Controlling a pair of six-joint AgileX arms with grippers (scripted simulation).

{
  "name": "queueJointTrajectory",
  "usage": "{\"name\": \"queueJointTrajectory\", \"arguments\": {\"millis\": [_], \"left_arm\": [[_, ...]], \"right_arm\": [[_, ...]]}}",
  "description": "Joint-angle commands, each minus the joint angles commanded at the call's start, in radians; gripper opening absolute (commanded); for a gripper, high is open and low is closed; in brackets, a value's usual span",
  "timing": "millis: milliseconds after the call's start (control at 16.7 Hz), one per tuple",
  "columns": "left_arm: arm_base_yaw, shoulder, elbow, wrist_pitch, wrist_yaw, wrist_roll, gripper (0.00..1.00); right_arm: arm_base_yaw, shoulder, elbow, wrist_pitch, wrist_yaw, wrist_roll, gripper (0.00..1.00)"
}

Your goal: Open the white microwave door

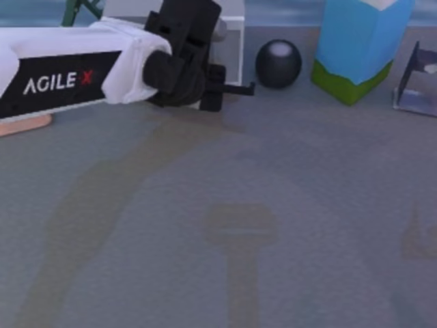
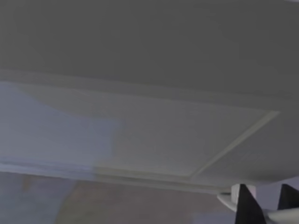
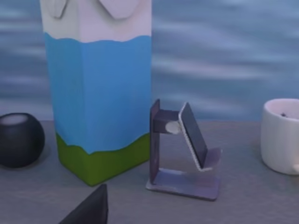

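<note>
Left gripper point(image 1: 235, 87) fingers point(image 2: 246, 207) straddling microwave door point(image 2: 154, 140) handle

The left arm point(image 1: 68, 72) is showing a white shell with a black panel lettered "AGILE X" in white (the X in red). Ahead of it, toward the fingers, a bulky black wrist block is carrying the black left gripper point(image 1: 235, 87), ending in thin dark fingers point(image 2: 246, 205).

White microwave point(image 1: 232, 41), grey table point(image 1: 273, 205). Carton point(image 3: 98, 93) white top, blue middle, green base. Black ball point(image 1: 278, 63), white cup point(image 3: 280, 135)
</note>
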Motion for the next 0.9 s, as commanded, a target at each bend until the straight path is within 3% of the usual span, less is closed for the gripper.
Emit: {"name": "queueJointTrajectory", "arguments": {"millis": [900], "left_arm": [[-0.005,-0.002,-0.009,0.001,0.014,0.005,0.0]], "right_arm": [[0.0,0.0,0.0,0.0,0.0,0.0,1.0]]}}
